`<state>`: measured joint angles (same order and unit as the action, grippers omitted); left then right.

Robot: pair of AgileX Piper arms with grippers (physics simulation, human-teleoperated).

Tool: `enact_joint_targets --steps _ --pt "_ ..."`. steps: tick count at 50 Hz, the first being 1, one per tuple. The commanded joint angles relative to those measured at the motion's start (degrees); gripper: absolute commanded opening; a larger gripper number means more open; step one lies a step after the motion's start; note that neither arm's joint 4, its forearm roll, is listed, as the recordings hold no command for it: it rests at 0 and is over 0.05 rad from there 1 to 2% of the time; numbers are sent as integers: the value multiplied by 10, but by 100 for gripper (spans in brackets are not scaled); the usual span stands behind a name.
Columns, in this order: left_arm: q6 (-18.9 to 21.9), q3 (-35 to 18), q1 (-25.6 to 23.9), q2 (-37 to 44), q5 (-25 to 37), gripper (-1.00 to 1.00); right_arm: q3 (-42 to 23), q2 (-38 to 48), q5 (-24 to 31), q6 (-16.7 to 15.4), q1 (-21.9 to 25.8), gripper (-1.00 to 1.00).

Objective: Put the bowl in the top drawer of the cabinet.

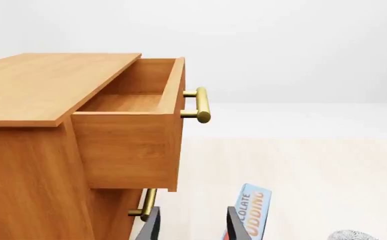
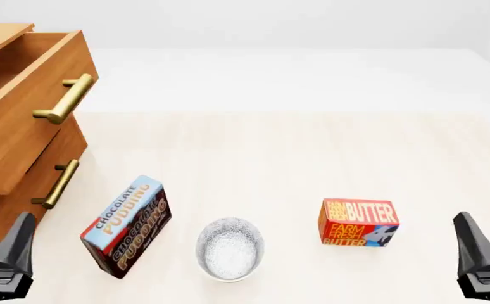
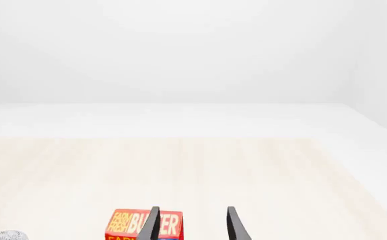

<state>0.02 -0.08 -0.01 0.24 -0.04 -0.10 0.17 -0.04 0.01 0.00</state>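
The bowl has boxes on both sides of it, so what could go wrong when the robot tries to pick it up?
1. The bowl sits close beside the chocolate pudding box, so the left gripper reaching in might knock that box over.
2. The top drawer is open but high up; a lift that's too low could bump the bowl against its front or brass handle.
3. The bowl's round rim could slip from a pinch grip.

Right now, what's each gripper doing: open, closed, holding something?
Left gripper: open, holding nothing.
Right gripper: open, holding nothing.
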Motion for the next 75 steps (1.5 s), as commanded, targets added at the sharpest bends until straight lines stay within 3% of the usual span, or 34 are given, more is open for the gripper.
enact_joint_targets --steps 1,17,32,62,75 --pt "0 -2 -1 2 1 100 -2 3 -1 0 0 100" --pt "11 -7 -6 -1 6 100 -2 3 -1 0 0 100" --pt "32 -49 -25 -2 21 100 -2 2 -1 0 0 100" --pt "81 -182 -45 -2 98 100 -2 3 -1 0 0 100" --pt "131 -256 -72 -2 161 100 -2 2 -1 0 0 100"
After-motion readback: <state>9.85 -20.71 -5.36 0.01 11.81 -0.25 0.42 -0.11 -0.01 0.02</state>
